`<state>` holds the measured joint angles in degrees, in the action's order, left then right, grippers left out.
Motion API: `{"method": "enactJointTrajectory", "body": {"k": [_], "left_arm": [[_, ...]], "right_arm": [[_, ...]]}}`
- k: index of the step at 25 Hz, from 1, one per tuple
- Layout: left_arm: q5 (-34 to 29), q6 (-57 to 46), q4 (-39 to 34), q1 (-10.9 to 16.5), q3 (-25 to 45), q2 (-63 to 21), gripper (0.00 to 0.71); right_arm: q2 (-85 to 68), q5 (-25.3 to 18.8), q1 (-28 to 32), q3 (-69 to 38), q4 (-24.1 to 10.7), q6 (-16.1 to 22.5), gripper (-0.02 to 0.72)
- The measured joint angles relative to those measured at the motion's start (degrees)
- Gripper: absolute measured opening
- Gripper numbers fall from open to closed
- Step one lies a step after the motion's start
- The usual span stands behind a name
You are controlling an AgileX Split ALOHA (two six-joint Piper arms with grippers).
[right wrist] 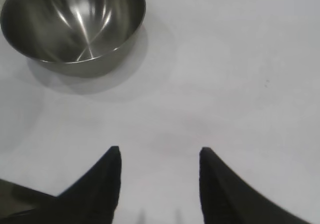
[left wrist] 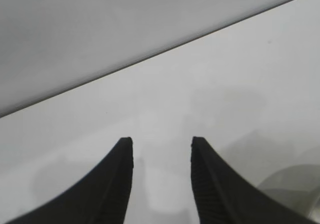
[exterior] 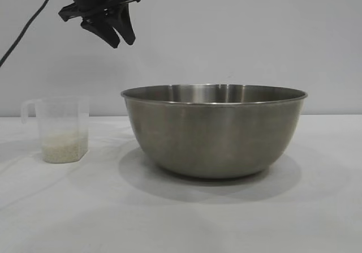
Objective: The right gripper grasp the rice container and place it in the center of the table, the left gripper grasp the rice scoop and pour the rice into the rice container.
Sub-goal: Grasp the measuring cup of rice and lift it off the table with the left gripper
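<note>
Both claws empty | left claw [exterior: 120, 37] above rice scoop [exterior: 63, 129]

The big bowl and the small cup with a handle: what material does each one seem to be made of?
The rice container looks like brushed stainless steel: grey, dull sheen, streaked reflections inside, thin rolled rim. The rice scoop seems to be clear plastic: translucent walls let the pale rice show through, and its loop handle appears moulded in one piece.
</note>
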<state>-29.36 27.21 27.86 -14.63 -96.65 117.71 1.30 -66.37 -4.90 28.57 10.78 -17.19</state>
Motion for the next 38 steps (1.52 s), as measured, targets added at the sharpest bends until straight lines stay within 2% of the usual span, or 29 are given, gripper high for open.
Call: {"method": "enactJointTrajectory", "body": {"k": [7,16,23,26,28,34,38], "left_arm": [[0.0,0.0,0.0,0.0,0.0,0.0,0.224],[0.5,0.0,0.0,0.0,0.0,0.0,0.224],[4.88,3.11,0.0,0.0,0.0,-2.73,0.224],[9.55,4.3,0.13,-0.11,1.99,-5.86,0.224],[14.81,6.54,0.32,-0.89,5.74,-8.83,0.224],[36.54,10.62,-0.33,-5.82,23.27,-17.39,0.224],[45.22,10.72,-4.27,-7.76,35.94,-20.31,0.224]], "right_arm": [[-2.21,0.21,5.55,-0.09,-1.57,1.61,0.319],[-2.21,0.21,5.56,-0.09,-1.65,1.72,0.319],[-2.21,0.21,5.56,-0.09,-1.69,1.72,0.319],[-2.21,0.21,5.56,-0.09,-1.69,1.81,0.319],[-2.21,0.21,5.56,-0.09,-1.69,1.81,0.319],[-2.21,0.21,5.56,-0.09,-1.69,1.81,0.319],[-2.21,0.21,5.56,-0.09,-1.69,1.81,0.319]]}}
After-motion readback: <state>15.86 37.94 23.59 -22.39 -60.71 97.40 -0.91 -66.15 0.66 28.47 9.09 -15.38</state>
